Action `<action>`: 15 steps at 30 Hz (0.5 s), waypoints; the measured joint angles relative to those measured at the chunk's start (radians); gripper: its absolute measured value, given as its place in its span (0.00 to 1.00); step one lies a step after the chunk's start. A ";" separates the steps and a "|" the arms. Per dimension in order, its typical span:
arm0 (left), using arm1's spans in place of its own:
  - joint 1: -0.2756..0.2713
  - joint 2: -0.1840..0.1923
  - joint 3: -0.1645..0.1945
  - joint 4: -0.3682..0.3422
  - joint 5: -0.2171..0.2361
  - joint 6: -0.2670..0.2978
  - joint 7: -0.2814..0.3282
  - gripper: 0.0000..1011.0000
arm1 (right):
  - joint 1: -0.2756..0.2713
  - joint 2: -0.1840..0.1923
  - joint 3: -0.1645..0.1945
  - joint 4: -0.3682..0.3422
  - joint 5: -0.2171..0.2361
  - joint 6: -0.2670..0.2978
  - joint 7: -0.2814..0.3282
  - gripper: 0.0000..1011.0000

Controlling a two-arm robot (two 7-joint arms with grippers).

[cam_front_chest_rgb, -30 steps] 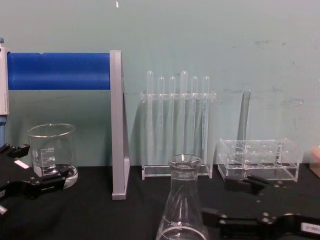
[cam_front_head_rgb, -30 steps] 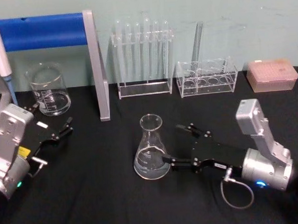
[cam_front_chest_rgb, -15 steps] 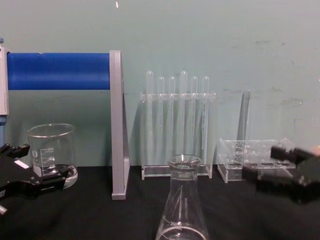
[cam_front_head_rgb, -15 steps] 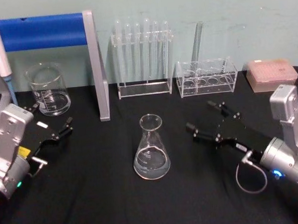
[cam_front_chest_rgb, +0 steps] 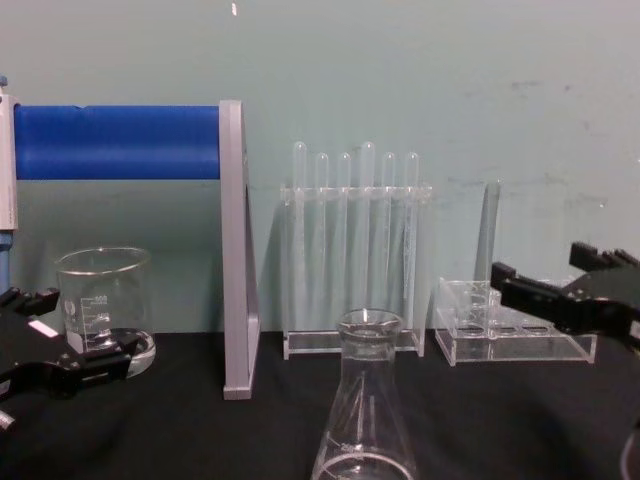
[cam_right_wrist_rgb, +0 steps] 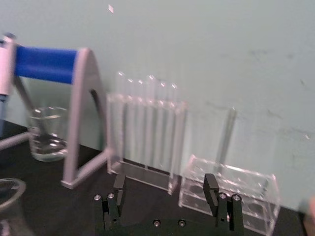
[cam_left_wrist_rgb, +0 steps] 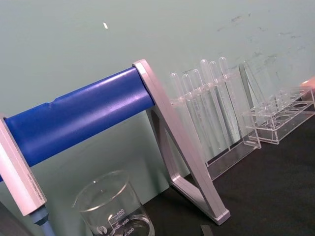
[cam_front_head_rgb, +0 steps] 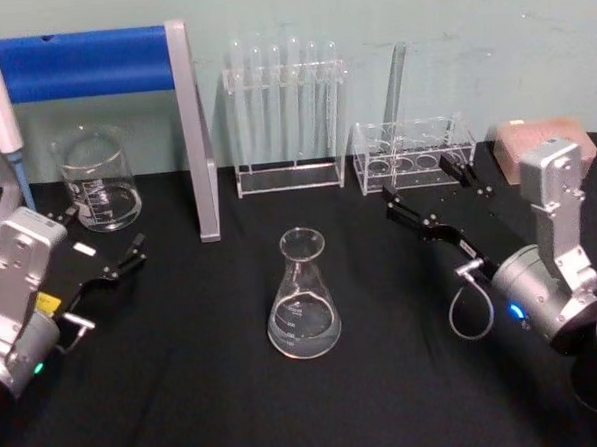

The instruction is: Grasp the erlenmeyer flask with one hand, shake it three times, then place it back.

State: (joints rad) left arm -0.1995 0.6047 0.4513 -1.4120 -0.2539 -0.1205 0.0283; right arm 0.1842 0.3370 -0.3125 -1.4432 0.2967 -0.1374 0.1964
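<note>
Parked at the table's left edge, the left gripper (cam_front_head_rgb: 105, 262) rests with fingers spread beside the beaker (cam_front_head_rgb: 96, 180), whose printed scale is clear enough to read. Centre table, the erlenmeyer flask (cam_front_head_rgb: 303, 297) stands upright with bare black cloth all around it. Well apart, the right gripper (cam_front_head_rgb: 432, 198) hovers wide open near the low acrylic rack (cam_front_head_rgb: 415, 154).

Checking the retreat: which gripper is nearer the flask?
Right, narrowly. The right gripper hangs open, to the right of the flask and behind it; the left gripper, also open, sits farther off to its left.
</note>
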 joint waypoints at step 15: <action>0.000 0.000 0.000 0.000 0.000 0.000 0.000 0.99 | 0.030 -0.084 0.016 0.088 -0.092 0.143 -0.134 0.99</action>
State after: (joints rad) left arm -0.1995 0.6047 0.4514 -1.4120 -0.2539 -0.1205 0.0283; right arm 0.2146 0.2532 -0.2966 -1.3551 0.2052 0.0059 0.0625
